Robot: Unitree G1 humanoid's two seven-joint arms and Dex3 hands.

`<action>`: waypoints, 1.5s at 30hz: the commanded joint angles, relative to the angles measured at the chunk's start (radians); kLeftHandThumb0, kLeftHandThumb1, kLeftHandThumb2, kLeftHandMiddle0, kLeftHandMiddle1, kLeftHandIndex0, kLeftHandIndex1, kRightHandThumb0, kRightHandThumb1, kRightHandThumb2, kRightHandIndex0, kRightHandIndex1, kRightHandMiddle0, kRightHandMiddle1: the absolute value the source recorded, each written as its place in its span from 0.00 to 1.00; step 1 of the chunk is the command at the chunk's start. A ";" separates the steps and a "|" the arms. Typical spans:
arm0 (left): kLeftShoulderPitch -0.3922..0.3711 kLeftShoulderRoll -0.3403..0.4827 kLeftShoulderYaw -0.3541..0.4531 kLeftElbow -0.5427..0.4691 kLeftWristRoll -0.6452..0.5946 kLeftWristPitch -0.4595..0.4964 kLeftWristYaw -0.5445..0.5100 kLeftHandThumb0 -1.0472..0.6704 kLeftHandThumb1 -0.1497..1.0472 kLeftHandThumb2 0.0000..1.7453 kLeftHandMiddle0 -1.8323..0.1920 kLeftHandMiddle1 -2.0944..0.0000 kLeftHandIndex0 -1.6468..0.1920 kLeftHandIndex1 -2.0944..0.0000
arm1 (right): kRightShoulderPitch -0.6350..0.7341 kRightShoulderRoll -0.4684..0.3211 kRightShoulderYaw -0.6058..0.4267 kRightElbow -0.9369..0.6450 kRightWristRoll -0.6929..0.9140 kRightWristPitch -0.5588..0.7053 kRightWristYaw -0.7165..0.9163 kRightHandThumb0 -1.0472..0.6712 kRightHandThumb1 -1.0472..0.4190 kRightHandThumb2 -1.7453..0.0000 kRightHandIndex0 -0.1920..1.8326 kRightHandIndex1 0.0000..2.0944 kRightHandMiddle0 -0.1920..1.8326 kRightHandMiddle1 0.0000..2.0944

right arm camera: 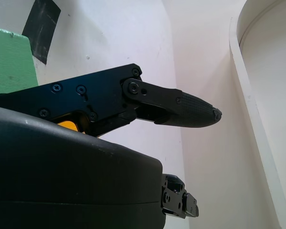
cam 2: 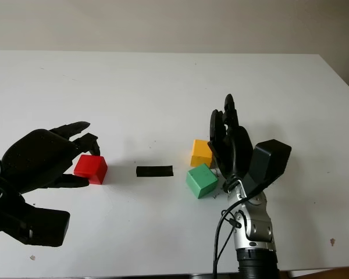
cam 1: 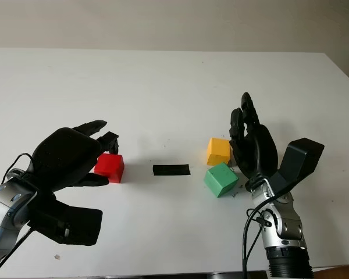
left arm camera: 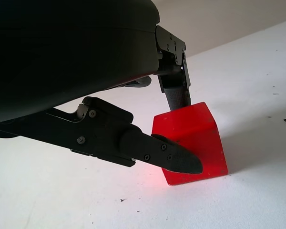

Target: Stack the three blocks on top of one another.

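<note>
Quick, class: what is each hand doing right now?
Left hand: closing around the red block, which sits on the table.
Right hand: open, beside the yellow block.

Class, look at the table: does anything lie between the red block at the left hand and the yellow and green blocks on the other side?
Yes. A flat strip of black tape lies on the white table between the red cube and the yellow cube and green cube. Being flat, it probably won't obstruct a lifted block. The left hand is around the red cube.
</note>
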 commanded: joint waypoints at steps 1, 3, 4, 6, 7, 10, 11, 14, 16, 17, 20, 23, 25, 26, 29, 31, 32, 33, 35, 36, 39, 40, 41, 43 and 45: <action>0.002 -0.006 -0.011 -0.016 0.008 0.013 -0.014 0.29 1.00 0.04 0.79 0.98 0.83 0.39 | 0.003 -0.009 -0.006 -0.024 0.004 -0.013 0.002 0.25 0.00 0.65 0.00 0.00 0.00 0.00; 0.000 -0.004 -0.015 -0.019 0.020 0.022 -0.026 0.28 1.00 0.05 0.80 0.98 0.84 0.40 | 0.002 -0.010 -0.006 -0.022 0.002 -0.015 0.001 0.25 0.00 0.66 0.00 0.00 0.00 0.00; 0.000 -0.004 -0.016 -0.019 0.022 0.024 -0.027 0.28 1.00 0.05 0.81 0.98 0.83 0.41 | 0.003 -0.010 -0.006 -0.023 0.001 -0.015 0.000 0.24 0.00 0.66 0.00 0.00 0.00 0.00; 0.000 -0.005 -0.016 -0.016 0.019 0.022 -0.021 0.28 1.00 0.04 0.81 0.98 0.82 0.42 | 0.003 -0.011 -0.005 -0.024 0.000 -0.015 0.001 0.24 0.00 0.66 0.00 0.00 0.00 0.00; 0.001 -0.006 -0.016 -0.015 0.016 0.020 -0.019 0.29 1.00 0.05 0.81 0.98 0.82 0.42 | 0.003 -0.011 -0.005 -0.025 0.001 -0.014 0.001 0.24 0.00 0.66 0.00 0.00 0.00 0.00; 0.003 -0.010 -0.009 -0.013 -0.006 0.005 0.003 0.35 1.00 0.09 0.81 0.97 0.83 0.35 | 0.004 -0.009 -0.006 -0.028 0.004 -0.012 0.001 0.25 0.00 0.66 0.00 0.00 0.00 0.00; 0.003 -0.015 -0.006 -0.010 -0.015 -0.002 0.021 0.38 1.00 0.08 0.80 0.97 0.82 0.34 | 0.004 -0.010 -0.005 -0.029 0.003 -0.010 0.001 0.25 0.00 0.66 0.00 0.00 0.00 0.00; -0.003 -0.023 0.005 0.010 -0.069 -0.033 0.062 0.42 1.00 0.08 0.79 0.97 0.82 0.36 | 0.004 -0.010 -0.005 -0.031 0.003 -0.007 0.000 0.25 0.00 0.66 0.00 0.00 0.00 0.00; -0.012 -0.023 0.013 0.025 -0.126 -0.059 0.071 0.41 1.00 0.09 0.79 0.97 0.82 0.37 | 0.004 -0.009 -0.006 -0.031 0.006 -0.007 0.001 0.25 0.00 0.66 0.00 0.00 0.00 0.00; -0.018 -0.022 0.017 0.029 -0.154 -0.066 0.064 0.41 1.00 0.10 0.80 0.97 0.83 0.36 | 0.004 -0.010 -0.005 -0.030 0.004 -0.009 0.002 0.25 0.00 0.66 0.00 0.00 0.00 0.00; -0.037 -0.012 0.029 0.033 -0.224 -0.081 0.042 0.39 1.00 0.11 0.80 0.98 0.85 0.32 | 0.006 -0.009 -0.002 -0.033 0.002 -0.008 0.001 0.25 0.00 0.65 0.00 0.00 0.00 0.00; -0.056 -0.002 0.054 0.025 -0.317 -0.085 -0.002 0.39 1.00 0.10 0.80 0.98 0.84 0.31 | 0.007 -0.009 -0.001 -0.033 0.002 -0.008 0.002 0.25 0.00 0.65 0.00 0.00 0.00 0.00; -0.069 0.003 0.069 0.017 -0.358 -0.077 -0.030 0.38 1.00 0.09 0.80 0.97 0.82 0.33 | 0.007 -0.009 0.001 -0.033 -0.001 -0.007 0.001 0.25 0.00 0.65 0.00 0.00 0.00 0.00; -0.082 0.004 0.077 0.019 -0.389 -0.078 -0.045 0.38 1.00 0.09 0.79 0.97 0.82 0.33 | 0.007 -0.009 0.002 -0.032 -0.002 -0.008 0.002 0.26 0.00 0.65 0.00 0.00 0.00 0.00; -0.109 0.002 0.089 0.023 -0.456 -0.068 -0.078 0.38 1.00 0.07 0.79 0.97 0.80 0.34 | 0.007 -0.007 0.005 -0.031 -0.004 -0.011 0.003 0.26 0.00 0.65 0.00 0.00 0.00 0.00; -0.130 -0.005 0.092 0.034 -0.506 -0.063 -0.096 0.38 1.00 0.07 0.79 0.97 0.79 0.34 | 0.008 -0.008 0.007 -0.030 -0.005 -0.014 0.004 0.27 0.00 0.64 0.00 0.00 0.00 0.00; -0.141 -0.008 0.091 0.043 -0.533 -0.064 -0.105 0.38 1.00 0.08 0.79 0.97 0.79 0.34 | 0.008 -0.007 0.008 -0.029 -0.007 -0.016 0.004 0.27 0.00 0.64 0.00 0.00 0.00 0.00; -0.151 -0.011 0.090 0.054 -0.554 -0.065 -0.109 0.38 1.00 0.08 0.79 0.97 0.79 0.34 | 0.007 -0.006 0.008 -0.028 -0.009 -0.017 0.003 0.27 0.00 0.64 0.00 0.00 0.00 0.00; -0.172 -0.023 0.081 0.079 -0.593 -0.070 -0.113 0.38 1.00 0.06 0.79 0.97 0.77 0.35 | 0.007 -0.003 0.008 -0.028 -0.010 -0.015 -0.001 0.26 0.00 0.64 0.00 0.00 0.00 0.00; -0.182 -0.031 0.074 0.094 -0.609 -0.071 -0.115 0.39 1.00 0.06 0.79 0.97 0.77 0.35 | 0.007 -0.002 0.008 -0.028 -0.010 -0.015 -0.002 0.26 0.00 0.64 0.00 0.00 0.00 0.00; -0.204 -0.055 0.049 0.135 -0.619 -0.081 -0.106 0.37 1.00 0.06 0.80 0.98 0.78 0.35 | 0.008 -0.004 0.011 -0.026 -0.015 -0.019 -0.001 0.27 0.00 0.64 0.00 0.00 0.00 0.00; -0.210 -0.065 0.040 0.146 -0.619 -0.082 -0.104 0.37 1.00 0.07 0.81 0.98 0.78 0.35 | 0.008 -0.004 0.011 -0.025 -0.017 -0.021 -0.001 0.27 0.00 0.64 0.00 0.00 0.00 0.00; -0.216 -0.075 0.030 0.151 -0.618 -0.076 -0.103 0.37 1.00 0.08 0.82 0.98 0.78 0.34 | 0.008 -0.003 0.011 -0.025 -0.017 -0.021 -0.002 0.27 0.00 0.64 0.00 0.00 0.00 0.00; -0.232 -0.092 0.005 0.151 -0.605 -0.051 -0.110 0.37 1.00 0.08 0.83 0.98 0.79 0.34 | 0.008 -0.001 0.011 -0.026 -0.019 -0.020 -0.005 0.27 0.00 0.64 0.00 0.00 0.00 0.00; -0.250 -0.102 -0.022 0.145 -0.588 -0.015 -0.127 0.36 1.00 0.10 0.84 0.98 0.80 0.30 | 0.009 0.002 0.011 -0.030 -0.019 -0.015 -0.011 0.26 0.00 0.65 0.00 0.00 0.00 0.00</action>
